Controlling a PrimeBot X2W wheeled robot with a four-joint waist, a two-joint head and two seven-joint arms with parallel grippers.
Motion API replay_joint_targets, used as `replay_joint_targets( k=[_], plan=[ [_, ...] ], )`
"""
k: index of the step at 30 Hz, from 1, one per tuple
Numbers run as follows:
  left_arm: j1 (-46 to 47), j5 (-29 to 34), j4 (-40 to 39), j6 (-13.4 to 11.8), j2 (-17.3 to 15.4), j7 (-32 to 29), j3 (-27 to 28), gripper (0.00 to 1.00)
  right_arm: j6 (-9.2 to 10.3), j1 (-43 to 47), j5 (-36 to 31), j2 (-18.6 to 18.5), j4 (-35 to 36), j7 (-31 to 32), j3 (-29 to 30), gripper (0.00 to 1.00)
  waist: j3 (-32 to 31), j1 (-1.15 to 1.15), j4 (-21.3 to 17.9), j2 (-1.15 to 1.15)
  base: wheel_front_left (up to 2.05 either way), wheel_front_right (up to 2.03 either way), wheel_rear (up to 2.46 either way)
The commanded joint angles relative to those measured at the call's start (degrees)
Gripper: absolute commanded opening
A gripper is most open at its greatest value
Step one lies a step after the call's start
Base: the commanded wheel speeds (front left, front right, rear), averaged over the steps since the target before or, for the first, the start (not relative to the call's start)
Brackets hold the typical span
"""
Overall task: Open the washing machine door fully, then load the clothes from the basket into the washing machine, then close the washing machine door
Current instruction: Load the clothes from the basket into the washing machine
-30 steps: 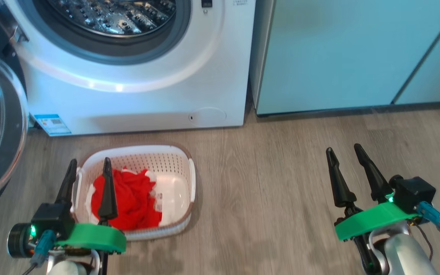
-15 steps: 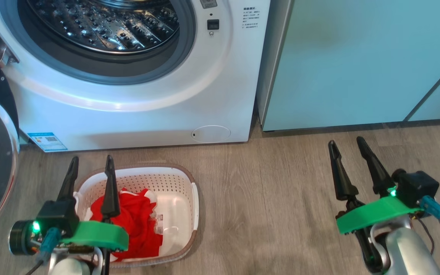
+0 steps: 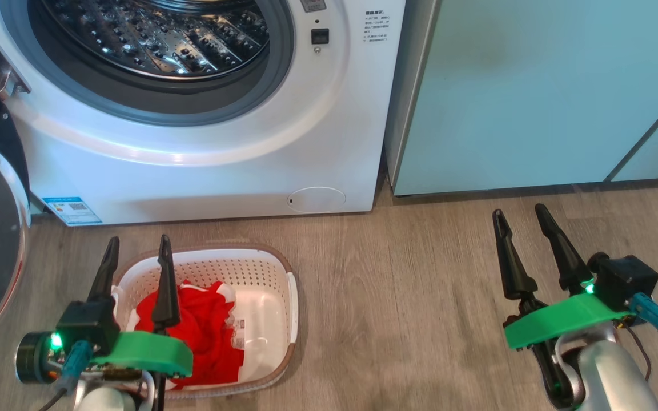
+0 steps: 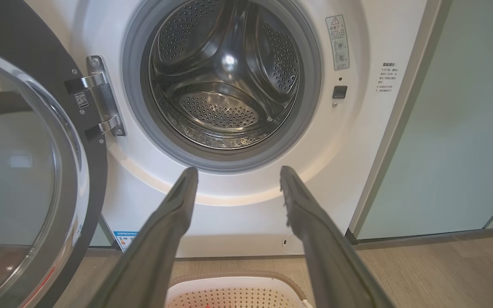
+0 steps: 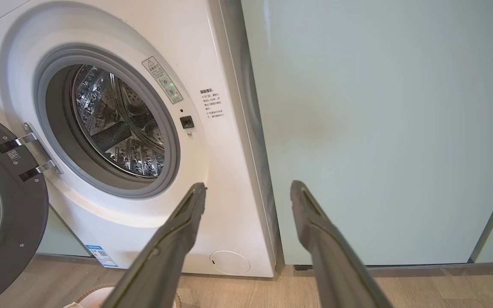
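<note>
Left hand (image 3: pixel 138 241) was spread wide with nothing between its fingers. In the head view it sat over the left end of the basket (image 3: pixel 292 297), and one dark finger (image 3: pixel 164 285) crossed in front of the clothes (image 3: pixel 203 334). It looked to be above them rather than touching, but I couldn't tell for sure. In its own wrist view the hand (image 4: pixel 238 171) pointed at the lower front of the washing machine (image 4: pixel 238 214), with the basket's far rim (image 4: pixel 233 278) just under the fingers.

The red clothes were bunched in the left half of the basket with a bit of white cloth (image 3: pixel 227 292) at the edge, and the right half showed bare white bottom. The basket stood on the wood floor (image 3: pixel 409 297) near the front of the washing machine (image 3: pixel 220 182).

The washing machine door (image 3: pixel 3 245) was swung open on the left on its hinge (image 4: pixel 101 102), leaving the steel drum (image 3: pixel 157 34) exposed.

Right hand (image 3: pixel 518 210) was spread and holding nothing too, over bare floor well to the right of the basket, in front of the pale green cabinets (image 3: pixel 523 91).
</note>
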State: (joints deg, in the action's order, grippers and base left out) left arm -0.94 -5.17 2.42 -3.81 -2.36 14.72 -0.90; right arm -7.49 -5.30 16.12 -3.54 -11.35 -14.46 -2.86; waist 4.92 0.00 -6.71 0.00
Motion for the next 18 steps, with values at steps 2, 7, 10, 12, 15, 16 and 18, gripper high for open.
replay_joint_targets(
  k=[2, 7, 10, 12, 15, 16, 18],
  plan=[
    [2.28, -0.38, -1.61, -0.52, -0.52, 0.28, 1.72, 1.00, 0.00, -1.61, -0.10, 0.26, 2.01, -0.54, -1.14, 1.00, -0.13, 0.00, 0.09, 0.00, 0.00, 0.00, 0.00],
    [2.21, -0.44, -1.51, -0.54, -0.52, 0.28, 1.64, 1.00, 0.00, -1.38, -0.14, 0.28, 1.91, -0.54, -1.19, 1.00, -0.27, 0.00, 0.28, 0.00, 0.00, 0.00, 0.00],
    [2.16, -0.48, -1.41, -0.61, -0.52, 0.28, 1.54, 1.00, 0.00, -1.41, -0.15, 0.29, 1.93, -0.54, -1.20, 1.00, -0.29, 0.00, 0.42, 0.00, 0.00, 0.00, 0.00],
    [2.13, -0.54, -1.30, -0.66, -0.52, 0.28, 1.51, 1.00, 0.00, -1.41, -0.17, 0.29, 1.97, -0.54, -1.22, 1.00, -0.29, 0.00, 0.51, 0.00, 0.00, 0.00, 0.00],
    [2.05, -0.60, -1.11, -0.75, -0.52, 0.28, 1.42, 1.00, 0.00, -1.30, -0.19, 0.27, 2.01, -0.54, -1.23, 1.00, -0.30, 0.00, 0.62, 0.00, 0.00, 0.00, 0.00],
    [2.02, -0.60, -1.05, -0.77, -0.52, 0.28, 1.39, 1.00, 0.00, -1.28, -0.20, 0.25, 2.01, -0.54, -1.25, 1.00, -0.25, 0.00, 0.64, 0.00, 0.00, 0.00, 0.00],
    [2.01, -0.62, -0.82, -0.86, -0.52, 0.28, 1.32, 1.00, 0.00, -1.29, -0.18, 0.20, 2.06, -0.54, -1.32, 1.00, 0.00, 0.00, 0.66, 0.00, 0.00, 0.00, 0.00]
  ],
)
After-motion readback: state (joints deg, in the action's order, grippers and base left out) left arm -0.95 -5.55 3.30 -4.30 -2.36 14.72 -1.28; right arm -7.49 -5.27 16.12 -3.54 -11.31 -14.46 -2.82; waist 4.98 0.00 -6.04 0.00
